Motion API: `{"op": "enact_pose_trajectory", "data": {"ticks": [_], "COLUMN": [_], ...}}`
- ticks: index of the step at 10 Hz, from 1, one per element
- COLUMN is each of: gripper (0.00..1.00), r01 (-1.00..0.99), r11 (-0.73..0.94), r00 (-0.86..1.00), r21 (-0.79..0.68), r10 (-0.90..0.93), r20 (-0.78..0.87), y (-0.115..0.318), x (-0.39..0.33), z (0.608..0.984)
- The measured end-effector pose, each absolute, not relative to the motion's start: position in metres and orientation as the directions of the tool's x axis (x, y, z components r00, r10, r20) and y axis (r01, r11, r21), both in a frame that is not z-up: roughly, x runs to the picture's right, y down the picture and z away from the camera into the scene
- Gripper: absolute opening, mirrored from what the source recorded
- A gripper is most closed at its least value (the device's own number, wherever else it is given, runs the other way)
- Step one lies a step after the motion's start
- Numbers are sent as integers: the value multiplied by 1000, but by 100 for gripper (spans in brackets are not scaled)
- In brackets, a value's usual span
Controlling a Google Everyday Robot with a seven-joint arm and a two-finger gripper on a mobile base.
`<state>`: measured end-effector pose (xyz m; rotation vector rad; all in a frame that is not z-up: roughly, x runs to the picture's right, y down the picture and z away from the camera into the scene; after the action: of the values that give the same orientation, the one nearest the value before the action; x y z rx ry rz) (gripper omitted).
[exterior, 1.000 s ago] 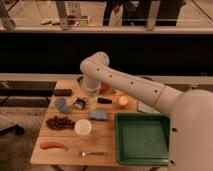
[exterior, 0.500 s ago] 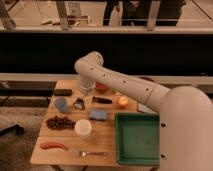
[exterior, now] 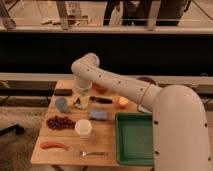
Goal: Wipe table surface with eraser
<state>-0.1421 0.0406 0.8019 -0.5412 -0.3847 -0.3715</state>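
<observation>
Tabletop (exterior: 102, 139): tan planks, crowded with items; we judge wiping not yet begun.
Arm (exterior: 120, 85): reaches down over the far-left part of the tabletop.
Green tray (exterior: 135, 140): near-right corner, well apart from the eraser.
Claw (exterior: 81, 102): low over the tabletop beside the black-handled tool (exterior: 101, 100); we cannot tell whether it is released or clenched.
Eraser (exterior: 63, 92): lies flat at the far-left edge, near the claw, to its left.
Risk: we expect a sideways approach to push the eraser off the edge; a wiping sweep may strike the cup (exterior: 83, 128).
Writing: none legible.
</observation>
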Motion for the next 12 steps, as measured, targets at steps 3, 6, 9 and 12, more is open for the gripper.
{"op": "enact_pose_trajectory", "data": {"ticks": [3,6,9,12], "gripper": [80,80,80,80], "r01": [474,527,584,619], "r11": [792,777,755,735], "r00": [841,807,766,733], "r21": [-384,-345,-300,-275], "r10": [-277,-331,-389,-415], "r20": [466,489,512,540], "y": [39,30,22,17], "x": [-172,-200,-224,-239], "z": [792,789,794,807]}}
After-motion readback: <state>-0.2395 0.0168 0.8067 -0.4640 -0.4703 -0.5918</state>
